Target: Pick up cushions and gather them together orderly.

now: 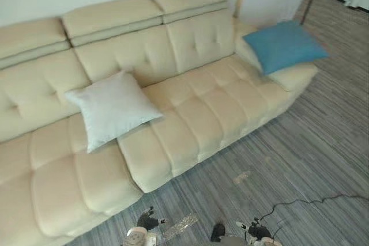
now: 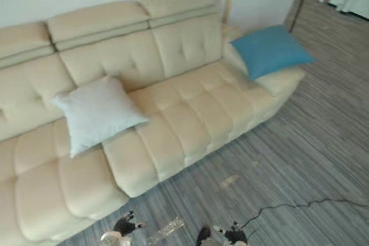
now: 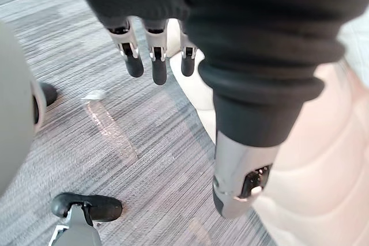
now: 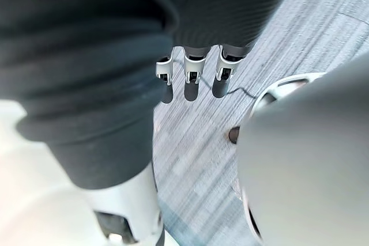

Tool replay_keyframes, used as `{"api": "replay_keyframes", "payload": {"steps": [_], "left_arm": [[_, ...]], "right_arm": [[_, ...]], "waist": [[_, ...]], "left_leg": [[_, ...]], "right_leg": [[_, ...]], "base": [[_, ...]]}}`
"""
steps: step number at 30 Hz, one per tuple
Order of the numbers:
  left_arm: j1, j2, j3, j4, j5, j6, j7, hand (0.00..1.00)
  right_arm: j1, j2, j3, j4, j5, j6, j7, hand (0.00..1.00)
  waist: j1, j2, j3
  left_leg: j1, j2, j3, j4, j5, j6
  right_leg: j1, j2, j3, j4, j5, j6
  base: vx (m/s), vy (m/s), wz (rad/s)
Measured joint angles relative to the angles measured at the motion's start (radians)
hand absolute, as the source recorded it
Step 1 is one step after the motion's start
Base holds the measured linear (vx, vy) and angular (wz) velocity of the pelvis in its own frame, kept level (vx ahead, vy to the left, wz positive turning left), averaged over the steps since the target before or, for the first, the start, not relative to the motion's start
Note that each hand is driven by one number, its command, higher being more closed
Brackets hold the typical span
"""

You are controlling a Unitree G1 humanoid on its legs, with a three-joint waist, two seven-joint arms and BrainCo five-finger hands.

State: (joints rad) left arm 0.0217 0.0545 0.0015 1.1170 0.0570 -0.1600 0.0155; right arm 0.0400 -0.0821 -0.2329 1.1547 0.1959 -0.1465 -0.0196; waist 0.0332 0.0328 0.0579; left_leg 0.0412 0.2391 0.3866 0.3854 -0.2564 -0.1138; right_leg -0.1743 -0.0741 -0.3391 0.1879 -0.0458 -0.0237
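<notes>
- Nearest: left hand (image 3: 157, 60), hanging fingers-down over the floor (image 1: 311, 142), just beside the sofa's front edge. Fingers straight and slightly apart, thumb off to one side, nothing held.
- Right hand (image 4: 192, 82) likewise pointing down at the floor, fingers straight in a loose row, holding nothing.
- Below the left hand: a clear plastic strip (image 3: 109, 132) lying flat on the grey striped boards.
- Beyond that: long cream tufted sofa (image 1: 196, 113) against a pale wall, running from the robot's left up toward its right.
- White cushion (image 1: 112, 108) on the seat left of the middle, tilted back with its top edge touching the backrest.
- Blue cushion (image 1: 285, 44) at the far right end, lying on the armrest, one corner over the edge.
- The two cushions well apart, several seat panels between them; neither touched by a hand.
</notes>
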Motion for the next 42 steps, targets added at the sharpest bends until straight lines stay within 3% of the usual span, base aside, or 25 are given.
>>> {"api": "replay_keyframes", "payload": {"steps": [2,3,4,5,8,11,13,14,15,16,17,19,20,21,23,26,28,29,30,31,35,36,37,39,42], "left_arm": [[0.005,-0.008,0.022,-0.011,-0.001,0.000,0.000,0.00],[0.007,-0.011,0.033,-0.028,-0.005,0.000,0.000,0.00],[0.009,-0.009,0.029,-0.038,-0.005,-0.002,0.000,0.00],[0.009,-0.009,0.028,-0.046,-0.002,-0.002,0.000,0.00],[0.001,-0.012,0.008,-0.064,-0.003,-0.002,0.001,0.00],[0.004,-0.030,0.014,-0.091,-0.004,-0.004,0.003,0.00],[0.013,-0.038,0.023,-0.104,-0.016,-0.006,0.007,0.00],[0.029,-0.042,0.043,-0.093,-0.020,-0.007,0.008,0.00],[0.029,-0.031,0.050,-0.104,-0.020,-0.006,0.007,0.00],[0.028,-0.017,0.052,-0.118,-0.021,-0.006,0.007,0.00],[0.028,-0.005,0.055,-0.125,-0.021,-0.005,0.009,0.00],[0.030,-0.018,0.046,-0.118,-0.022,0.000,0.009,0.00],[0.018,-0.024,0.042,-0.115,-0.022,-0.001,0.010,0.00],[0.012,-0.024,0.039,-0.114,-0.024,0.000,0.014,0.00],[0.007,-0.025,0.023,-0.102,-0.037,0.008,0.023,0.00],[0.002,-0.037,0.018,-0.096,-0.060,0.013,0.029,0.00],[-0.005,-0.039,0.016,-0.080,-0.060,0.013,0.029,0.00],[-0.014,-0.037,0.003,-0.063,-0.060,0.013,0.028,0.00],[-0.018,-0.035,-0.013,-0.051,-0.060,0.013,0.029,0.00],[-0.023,-0.038,-0.034,-0.025,-0.059,0.013,0.028,0.00],[-0.046,-0.087,-0.018,0.008,-0.058,0.010,0.025,0.00],[-0.045,-0.096,-0.014,-0.007,-0.058,0.008,0.024,0.00],[-0.041,-0.099,-0.013,-0.028,-0.058,0.005,0.022,0.00],[-0.030,-0.095,-0.007,-0.045,-0.059,-0.002,0.023,0.00],[-0.028,-0.083,-0.017,-0.069,-0.062,-0.012,0.026,0.00]], "right_arm": [[0.001,-0.007,-0.001,-0.007,0.001,-0.002,0.000,0.00],[0.001,-0.008,-0.002,-0.008,0.003,-0.002,0.000,0.00],[0.001,-0.005,-0.001,-0.007,0.003,-0.002,-0.001,0.00],[-0.001,-0.002,-0.001,-0.008,0.004,-0.003,-0.002,0.00],[-0.004,0.003,-0.020,-0.008,0.043,-0.001,-0.002,0.00],[0.005,0.008,-0.021,-0.043,0.049,-0.001,-0.004,0.00],[-0.002,0.005,-0.021,-0.045,0.049,-0.002,-0.014,0.00],[-0.014,0.016,-0.017,-0.051,0.048,-0.003,-0.018,0.00],[-0.013,0.036,-0.013,-0.062,0.049,-0.002,-0.025,0.00],[0.011,0.046,0.003,-0.075,0.048,-0.002,-0.026,0.00],[0.030,0.052,0.024,-0.076,0.044,0.000,-0.024,0.00],[0.056,0.044,0.052,-0.093,0.041,-0.001,-0.020,0.00],[0.060,0.042,0.059,-0.104,0.041,-0.001,-0.020,0.00],[0.059,0.039,0.059,-0.118,0.041,-0.001,-0.019,0.00],[0.061,0.035,0.055,-0.121,0.041,-0.002,-0.019,0.00],[0.047,0.033,0.050,-0.117,0.041,-0.004,-0.015,0.00],[0.034,0.033,0.042,-0.116,0.041,-0.011,-0.011,0.00],[0.021,0.034,0.038,-0.112,0.041,-0.012,-0.010,0.00],[0.016,0.035,0.038,-0.109,0.041,-0.011,-0.010,0.00],[0.013,0.028,0.029,-0.092,0.041,-0.011,-0.011,0.00],[0.009,0.017,-0.041,-0.042,0.041,-0.007,-0.020,0.00],[0.021,0.020,-0.037,-0.047,0.042,-0.011,-0.018,0.00],[0.023,0.021,-0.017,-0.053,0.044,-0.011,-0.019,0.00],[0.006,0.018,0.003,-0.054,0.050,-0.012,-0.019,0.00],[-0.026,0.032,0.001,-0.035,0.061,-0.012,-0.019,0.00]], "waist": [[0.003,0.027,0.019],[0.007,0.030,0.032],[0.013,0.029,0.032],[0.018,0.025,0.033],[0.018,0.016,0.040],[0.020,0.020,0.046],[0.037,0.037,0.034],[0.060,0.049,0.016],[0.060,0.022,0.022],[0.059,-0.025,0.015],[0.060,-0.062,0.003],[0.054,-0.060,-0.021],[0.058,-0.068,0.003],[0.058,-0.059,0.016],[0.047,-0.053,0.022],[0.047,-0.042,0.019],[0.034,-0.041,0.019],[0.018,-0.043,0.018],[0.013,-0.045,0.018],[0.014,-0.015,0.017],[0.015,0.016,0.025],[0.014,0.014,0.026],[0.017,0.006,0.028],[0.029,0.015,0.034],[0.039,0.005,0.040]], "left_leg": [[-0.092,0.076,-0.091,0.274,0.018,0.030],[-0.151,0.099,-0.158,0.413,0.073,0.102],[-0.184,0.097,-0.202,0.492,0.123,0.129],[-0.209,0.063,-0.253,0.526,0.094,0.103],[-0.286,-0.053,-0.292,0.438,0.012,0.055],[-0.290,-0.157,-0.347,0.101,0.012,0.040],[-0.268,-0.198,-0.456,-0.064,0.043,0.052],[-0.282,-0.181,-0.453,-0.069,0.065,0.091],[-0.270,-0.190,-0.420,-0.064,0.064,0.091],[-0.249,-0.214,-0.381,-0.057,0.063,0.091],[-0.245,-0.243,-0.353,-0.037,0.043,0.107],[-0.220,-0.258,-0.336,-0.030,0.013,0.109],[-0.173,-0.256,-0.291,-0.028,-0.006,0.115],[-0.140,-0.253,-0.281,-0.026,-0.020,0.117],[-0.060,-0.237,-0.265,-0.047,-0.045,0.120],[0.066,-0.154,-0.237,-0.174,-0.050,0.095],[0.108,-0.104,-0.213,-0.231,-0.054,0.066],[0.125,-0.088,-0.206,-0.262,-0.052,0.057],[0.132,-0.084,-0.217,-0.266,-0.051,0.057],[0.131,-0.057,-0.254,-0.240,-0.041,0.062],[0.094,-0.069,-0.382,-0.029,0.136,0.032],[0.037,-0.072,-0.407,0.126,0.229,-0.013],[-0.042,-0.073,-0.414,0.294,0.281,-0.015],[-0.178,-0.058,-0.375,0.546,0.157,0.000],[-0.309,-0.086,-0.244,0.469,0.021,0.055]], "right_leg": [[0.022,0.053,0.033,0.019,-0.023,-0.025],[0.036,0.078,0.058,0.034,-0.039,-0.034],[0.042,0.090,0.090,0.039,-0.046,-0.043],[0.045,0.096,0.126,0.042,-0.052,-0.047],[0.044,0.094,0.200,0.023,-0.053,-0.048],[0.053,0.112,0.268,-0.018,-0.053,-0.048],[0.057,0.170,0.372,-0.065,-0.053,-0.049],[0.027,0.209,0.402,0.046,-0.069,-0.035],[0.004,0.191,0.406,0.216,-0.131,-0.006],[0.042,0.147,0.422,0.240,-0.219,0.014],[0.061,0.114,0.445,0.219,-0.291,-0.020],[0.053,0.102,0.463,0.288,-0.317,0.035],[-0.027,0.091,0.453,0.519,-0.308,0.126],[-0.067,0.083,0.435,0.634,-0.285,0.161],[-0.129,0.037,0.357,0.786,-0.279,0.134],[-0.163,0.002,0.227,0.651,-0.308,0.080],[-0.200,0.001,0.170,0.466,-0.273,0.072],[-0.231,0.009,0.175,0.322,-0.193,0.058],[-0.236,0.012,0.180,0.239,-0.049,0.034],[-0.208,0.048,0.163,0.219,-0.036,-0.004],[-0.087,0.059,0.161,0.194,-0.084,-0.053],[-0.006,0.059,0.156,0.135,-0.092,-0.057],[0.050,0.061,0.160,0.084,-0.108,-0.058],[0.131,0.082,0.188,0.020,-0.126,-0.065],[0.243,0.068,0.228,-0.063,-0.129,-0.059]], "base": [[0.05,-0.244,-0.72],[0.07,-0.157,-0.88],[0.09,-0.097,-1.03],[0.11,-0.085,-0.99],[0.11,-0.056,-0.80],[0.10,0.028,-0.81],[0.18,0.077,-1.40],[0.24,0.055,-1.53],[0.30,0.025,-1.14],[0.28,0.015,-0.70],[0.35,0.035,-0.44],[0.24,0.034,-0.46],[0.22,0.022,-0.53],[0.33,0.022,-0.45],[0.30,-0.016,-0.25],[0.36,-0.125,-0.35],[0.38,-0.206,-0.41],[0.51,-0.270,-0.33],[0.66,-0.329,-0.51],[0.53,-0.265,-0.43],[0.48,-0.236,-0.08],[0.43,-0.171,0.32],[0.46,-0.159,0.26],[0.29,-0.070,-0.16],[0.29,0.002,-0.40]]}}
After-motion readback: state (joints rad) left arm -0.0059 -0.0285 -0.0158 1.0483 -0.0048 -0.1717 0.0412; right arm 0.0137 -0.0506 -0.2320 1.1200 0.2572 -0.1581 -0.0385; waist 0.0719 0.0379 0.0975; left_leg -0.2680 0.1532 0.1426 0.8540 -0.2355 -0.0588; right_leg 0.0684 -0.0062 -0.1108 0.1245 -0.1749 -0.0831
